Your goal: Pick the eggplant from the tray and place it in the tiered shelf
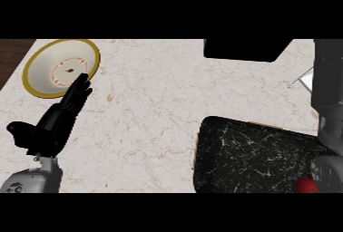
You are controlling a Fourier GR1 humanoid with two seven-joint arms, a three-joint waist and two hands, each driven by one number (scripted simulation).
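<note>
- Well left of the tray [254, 154], your left hand [57, 120] lies open and holds nothing, its straight fingers reaching a gold-rimmed plate [47, 68].
- At the right edge your grey right arm shows, its hand out of view; you cannot tell its grip, and the eggplant cannot be made out.

Far left: round cream plate with yellow-gold rim [50, 68], lying flat on pale veined marble table [154, 104]. Dark brown wood surface [13, 52] beyond table's left corner.

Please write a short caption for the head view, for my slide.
Open left hand by the plate's rim; dark tray at lower right.
</note>
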